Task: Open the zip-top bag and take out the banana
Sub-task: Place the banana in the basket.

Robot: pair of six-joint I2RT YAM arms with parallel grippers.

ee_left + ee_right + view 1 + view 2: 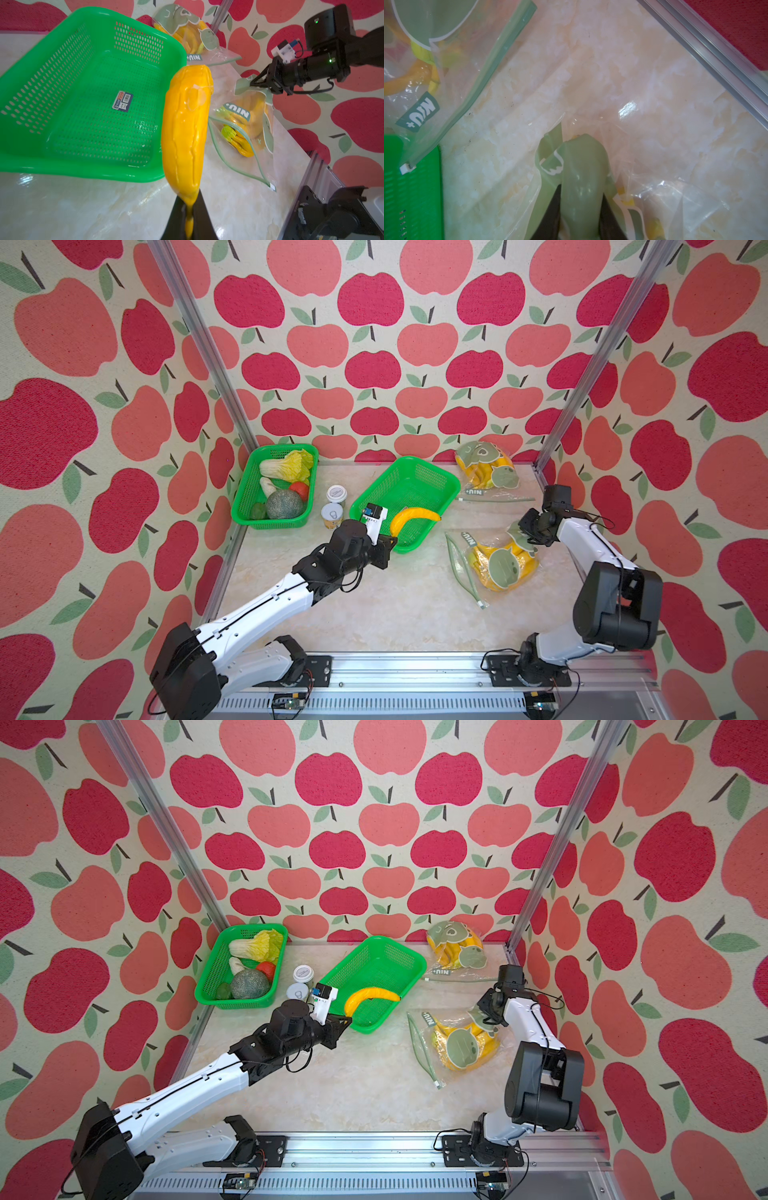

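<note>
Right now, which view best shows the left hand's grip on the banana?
Left wrist: close up, left hand shut on the banana tip. Both top views show it small, far off; right wrist misses it.

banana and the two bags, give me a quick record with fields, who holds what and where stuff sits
banana: out of the bag, pinched at its stem by the left fingers, over the empty green basket's near edge
near bag: mouth open, bananas inside, a corner away from its mouth pinched by the right fingers
far bag: by the back wall, bananas inside, untouched
other basket: vegetables, two cans beside it
</note>
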